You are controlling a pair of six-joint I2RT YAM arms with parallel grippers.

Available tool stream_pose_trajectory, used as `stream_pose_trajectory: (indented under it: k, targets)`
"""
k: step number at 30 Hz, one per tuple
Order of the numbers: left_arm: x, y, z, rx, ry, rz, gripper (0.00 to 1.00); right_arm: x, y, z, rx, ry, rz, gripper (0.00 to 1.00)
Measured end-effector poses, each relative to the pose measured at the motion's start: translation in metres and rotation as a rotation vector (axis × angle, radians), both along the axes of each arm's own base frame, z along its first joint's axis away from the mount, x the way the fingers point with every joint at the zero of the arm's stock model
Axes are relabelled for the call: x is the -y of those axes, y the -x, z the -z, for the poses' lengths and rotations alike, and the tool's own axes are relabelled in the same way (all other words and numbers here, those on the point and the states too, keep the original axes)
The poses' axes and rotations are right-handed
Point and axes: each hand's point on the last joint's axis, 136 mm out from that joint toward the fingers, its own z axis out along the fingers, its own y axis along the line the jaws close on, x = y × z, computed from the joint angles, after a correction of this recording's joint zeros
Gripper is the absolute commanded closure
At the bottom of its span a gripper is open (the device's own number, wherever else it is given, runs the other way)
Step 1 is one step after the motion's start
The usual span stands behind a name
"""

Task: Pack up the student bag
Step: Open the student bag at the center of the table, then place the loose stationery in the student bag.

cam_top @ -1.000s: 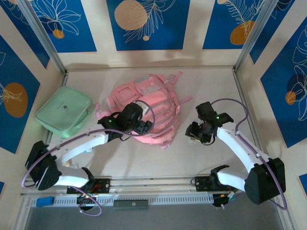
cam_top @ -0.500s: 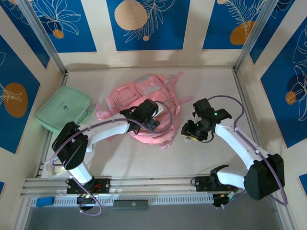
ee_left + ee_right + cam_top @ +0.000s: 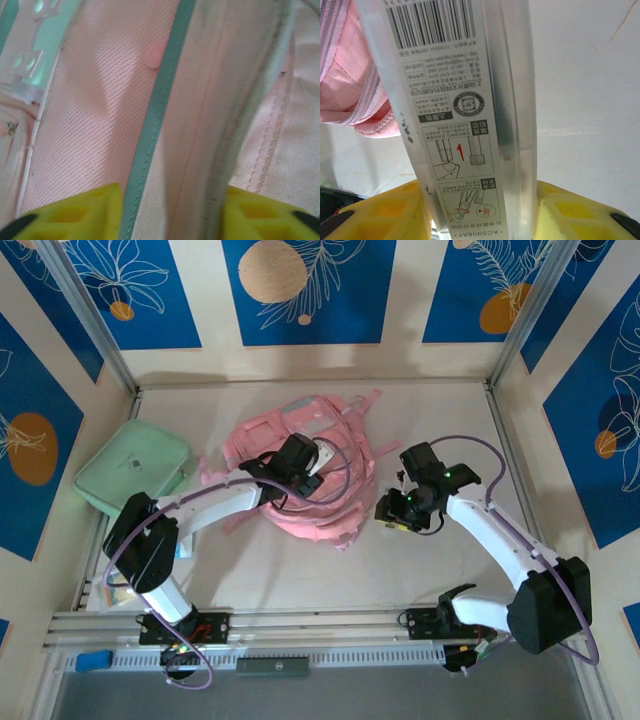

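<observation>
Closing the left gripper on a fold of the student bag (image 3: 262,432), there in mid-table (image 3: 440,410). Clamping a clear barcoded packet (image 3: 465,100) in the right gripper (image 3: 480,210), just off the bag's right edge.

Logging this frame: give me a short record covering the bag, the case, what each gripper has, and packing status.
bag: pink, lying mid-table
case: mint green, flat, left of the bag
left gripper: on the bag, straddling a raised fabric fold; grip unclear
right gripper: shut on a clear labelled box, just right of the bag
packing: box not yet in the bag
</observation>
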Motion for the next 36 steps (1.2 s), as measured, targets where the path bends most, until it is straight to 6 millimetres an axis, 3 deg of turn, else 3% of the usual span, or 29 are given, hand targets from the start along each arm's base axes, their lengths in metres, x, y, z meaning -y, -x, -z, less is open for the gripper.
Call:
stream_pose_trajectory:
  k: [9,18,24,36]
  targets:
    - [-0.003,-0.004,-0.004,-0.011,0.031,-0.002,0.99,-0.019,0.001,-0.005,-0.011,-0.028,-0.061,0.55]
    - [-0.002,-0.006,-0.016,-0.021,0.061,-0.021,1.0,-0.03,-0.002,-0.014,-0.005,-0.074,-0.08,0.55]
    - [0.004,-0.001,-0.027,-0.077,0.182,-0.067,1.0,-0.042,-0.016,-0.029,0.023,-0.118,-0.085,0.54]
    - [0.045,0.021,-0.068,-0.206,0.454,-0.265,1.0,-0.085,-0.077,-0.038,0.046,-0.174,-0.067,0.56]
